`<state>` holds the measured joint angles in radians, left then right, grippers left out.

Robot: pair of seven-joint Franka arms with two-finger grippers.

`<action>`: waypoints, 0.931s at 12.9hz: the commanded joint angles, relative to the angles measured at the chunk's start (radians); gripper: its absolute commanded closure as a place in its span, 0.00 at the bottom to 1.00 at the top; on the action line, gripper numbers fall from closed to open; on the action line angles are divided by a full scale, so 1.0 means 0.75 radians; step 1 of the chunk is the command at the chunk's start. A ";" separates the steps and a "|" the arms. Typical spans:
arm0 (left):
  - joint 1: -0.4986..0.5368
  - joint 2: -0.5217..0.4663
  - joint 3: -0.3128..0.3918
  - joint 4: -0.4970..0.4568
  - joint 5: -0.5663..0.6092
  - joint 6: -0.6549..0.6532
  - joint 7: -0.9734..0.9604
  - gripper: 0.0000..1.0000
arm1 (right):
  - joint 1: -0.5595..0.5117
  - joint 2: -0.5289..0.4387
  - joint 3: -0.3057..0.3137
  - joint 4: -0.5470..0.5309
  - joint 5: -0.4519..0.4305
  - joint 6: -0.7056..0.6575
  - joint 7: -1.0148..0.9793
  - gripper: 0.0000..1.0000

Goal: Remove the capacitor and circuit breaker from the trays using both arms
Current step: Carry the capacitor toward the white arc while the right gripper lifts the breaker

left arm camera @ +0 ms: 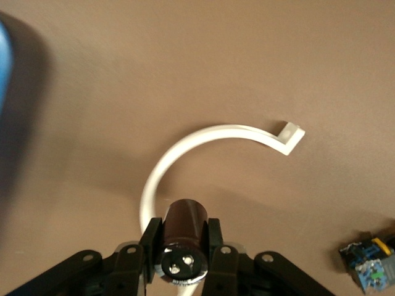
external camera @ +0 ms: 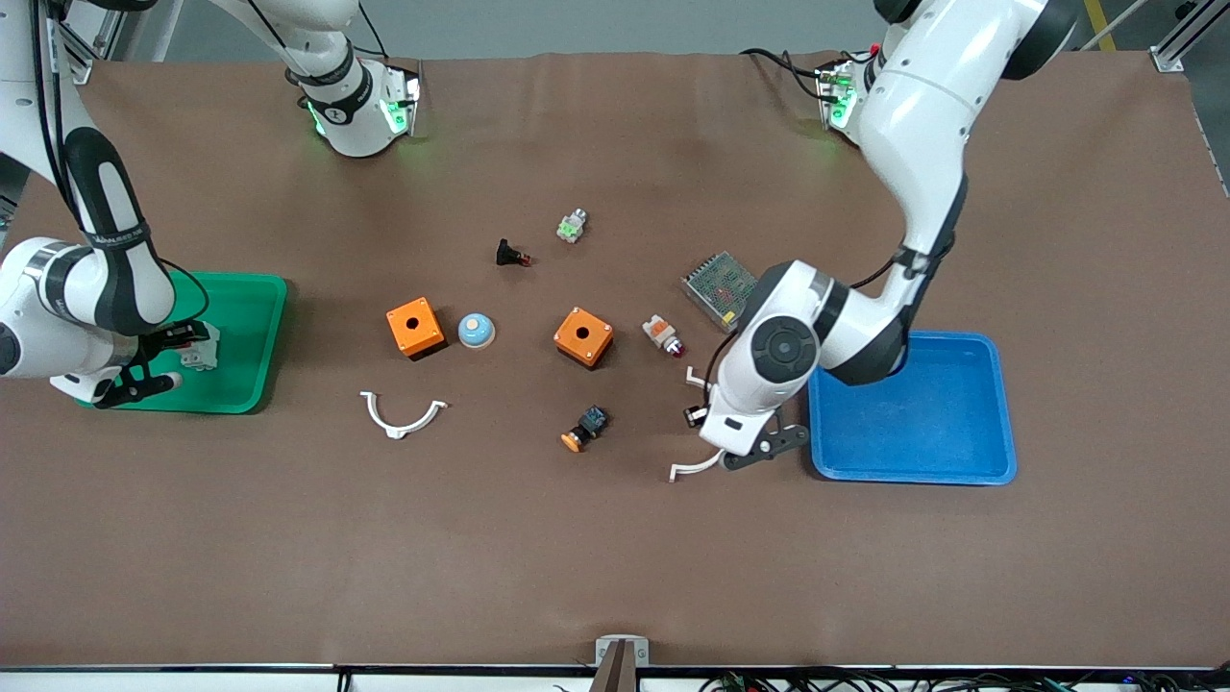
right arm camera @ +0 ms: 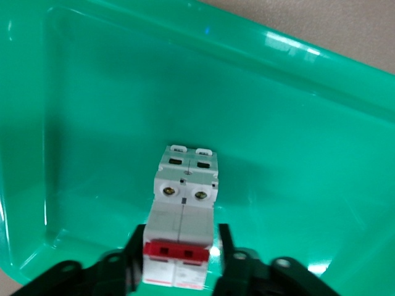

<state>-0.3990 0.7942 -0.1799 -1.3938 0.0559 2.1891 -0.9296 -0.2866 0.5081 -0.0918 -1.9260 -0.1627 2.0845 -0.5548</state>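
My left gripper (external camera: 716, 444) is shut on the capacitor (left arm camera: 184, 237), a dark stubby cylinder, and holds it over a white curved bracket (left arm camera: 203, 139) just beside the blue tray (external camera: 913, 473). My right gripper (external camera: 183, 358) is closing on the breaker (right arm camera: 183, 209), a white block with a red lever, which also shows in the front view (external camera: 200, 356). The breaker is low inside the green tray (external camera: 261, 336). I cannot tell whether the breaker touches the tray floor.
On the table between the trays lie two orange boxes (external camera: 415, 327) (external camera: 583, 336), a blue dome (external camera: 476, 331), a black switch (external camera: 509, 254), a mesh-covered module (external camera: 719, 284), a white-and-orange part (external camera: 663, 334), a blue-bodied button (external camera: 586, 426) and another white bracket (external camera: 402, 415).
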 commanded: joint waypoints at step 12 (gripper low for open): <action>-0.076 0.058 0.021 0.061 0.009 0.080 -0.209 0.00 | 0.340 -0.015 0.149 0.572 0.284 -0.513 0.367 0.98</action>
<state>-0.4528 0.8804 -0.1759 -1.3536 0.0567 2.2760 -1.0673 -0.1202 0.4765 0.0245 -1.5113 -0.0051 1.7018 -0.3792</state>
